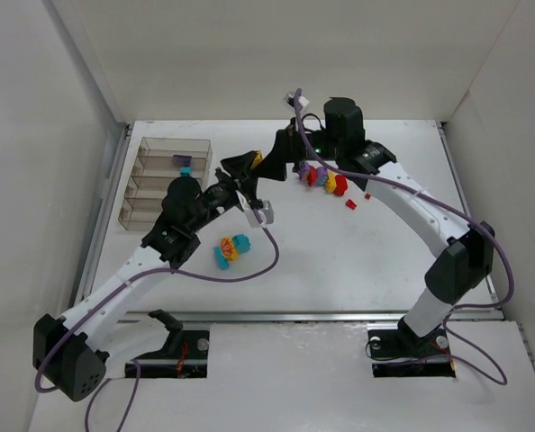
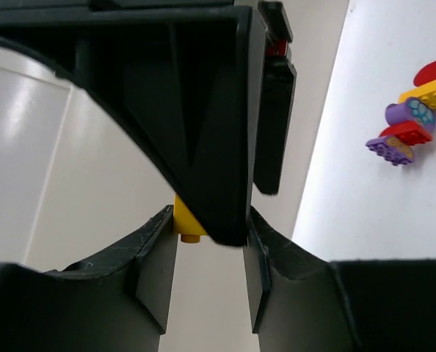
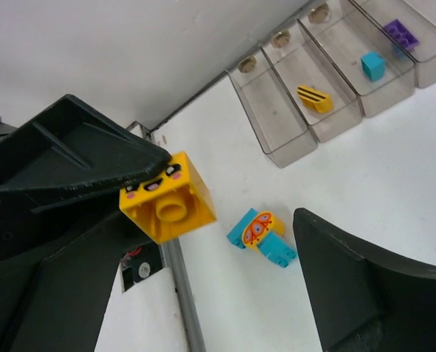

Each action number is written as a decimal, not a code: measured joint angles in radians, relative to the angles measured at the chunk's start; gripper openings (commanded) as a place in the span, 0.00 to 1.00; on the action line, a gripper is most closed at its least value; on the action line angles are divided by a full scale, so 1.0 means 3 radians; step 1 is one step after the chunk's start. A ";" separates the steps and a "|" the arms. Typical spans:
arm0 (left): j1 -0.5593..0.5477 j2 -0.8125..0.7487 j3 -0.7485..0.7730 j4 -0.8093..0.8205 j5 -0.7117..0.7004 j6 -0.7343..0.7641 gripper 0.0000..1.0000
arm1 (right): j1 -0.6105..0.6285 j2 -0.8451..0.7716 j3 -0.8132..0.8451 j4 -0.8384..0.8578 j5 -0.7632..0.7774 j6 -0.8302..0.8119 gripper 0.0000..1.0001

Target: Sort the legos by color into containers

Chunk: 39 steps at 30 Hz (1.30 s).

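Yellow smiley-face brick [image 3: 166, 198] sits pinched in the left end effector [image 2: 203, 268], right end effector [image 1: 276, 153] spread wide beside it, apparently a handover since the tray [image 1: 141, 211] lies at ten o'clock.

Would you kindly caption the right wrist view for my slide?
Left tool holds a yellow face brick, with the four-compartment tray beyond.

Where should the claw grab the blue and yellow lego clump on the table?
The clump lies flat and long with open table around it, so probably come from straight above and pinch across its short sides.
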 measured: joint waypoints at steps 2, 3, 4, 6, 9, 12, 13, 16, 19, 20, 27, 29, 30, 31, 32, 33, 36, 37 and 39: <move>0.0000 -0.0058 -0.0025 -0.0100 -0.0070 -0.0116 0.00 | -0.0017 -0.0029 -0.0058 -0.0006 0.0067 0.0015 1.00; 0.0000 -0.0089 -0.0033 -0.0172 -0.0100 -0.0181 0.00 | -0.0043 -0.0043 -0.0084 -0.0005 0.0106 0.0029 1.00; 0.0000 -0.0118 -0.0042 -0.0228 -0.0141 -0.0245 0.00 | -0.0076 -0.0057 -0.0104 -0.0006 0.0146 0.0043 1.00; 0.0001 -0.0177 -0.0051 -0.0384 -0.0231 -0.0427 0.00 | -0.0156 -0.0084 -0.0140 -0.0006 0.0233 0.0072 1.00; 0.0000 -0.0247 -0.0051 -0.0632 -0.0332 -0.0720 0.00 | -0.0315 -0.0156 -0.0224 0.0004 0.0371 0.0117 1.00; 0.0058 -0.0281 -0.0051 -0.0899 -0.0376 -0.1038 0.00 | -0.0473 -0.0248 -0.0313 -0.0001 0.0516 0.0154 1.00; 0.0093 -0.0280 -0.0050 -0.0983 -0.0402 -0.1147 0.00 | -0.0523 -0.0275 -0.0324 -0.0006 0.0562 0.0168 1.00; 0.0252 -0.0219 -0.0047 -0.1174 -0.0484 -0.1476 0.00 | -0.0617 -0.0342 -0.0326 0.0003 0.0680 0.0187 1.00; 0.0505 -0.0037 0.0018 -0.1345 -0.0505 -0.1834 0.00 | -0.0664 -0.0411 -0.0347 0.0020 0.0757 0.0193 1.00; 0.0618 0.0055 0.0074 -0.1414 -0.0488 -0.1960 0.00 | -0.0682 -0.0426 -0.0361 0.0025 0.0774 0.0193 1.00; 0.1555 0.0970 0.0755 -0.1815 -0.0294 -0.2808 0.00 | -0.0702 -0.0434 -0.0434 0.0014 0.0801 0.0212 1.00; 0.1811 0.1269 0.0965 -0.1911 -0.0261 -0.2986 0.00 | -0.0717 -0.0434 -0.0432 0.0015 0.0800 0.0214 1.00; 0.1930 0.1403 0.1049 -0.1956 -0.0254 -0.3061 0.00 | -0.0718 -0.0434 -0.0432 0.0019 0.0800 0.0214 1.00; 0.2027 0.1523 0.1118 -0.2001 -0.0254 -0.3123 0.00 | -0.0722 -0.0431 -0.0432 0.0022 0.0800 0.0212 1.00; 0.2126 0.1637 0.1172 -0.2046 -0.0254 -0.3174 0.00 | -0.0725 -0.0426 -0.0432 0.0023 0.0800 0.0212 1.00; 0.2200 0.1726 0.1213 -0.2088 -0.0257 -0.3209 0.00 | -0.0725 -0.0412 -0.0431 0.0024 0.0796 0.0212 1.00; 0.2359 0.2026 0.1372 -0.2251 -0.0289 -0.3297 0.00 | -0.0743 -0.0320 -0.0398 0.0022 0.0773 0.0212 1.00; 0.2387 0.2131 0.1432 -0.2288 -0.0301 -0.3319 0.00 | -0.0748 -0.0267 -0.0371 0.0023 0.0764 0.0212 1.00; 0.2429 0.2303 0.1509 -0.2328 -0.0320 -0.3349 0.00 | -0.0762 -0.0149 -0.0292 0.0025 0.0738 0.0214 1.00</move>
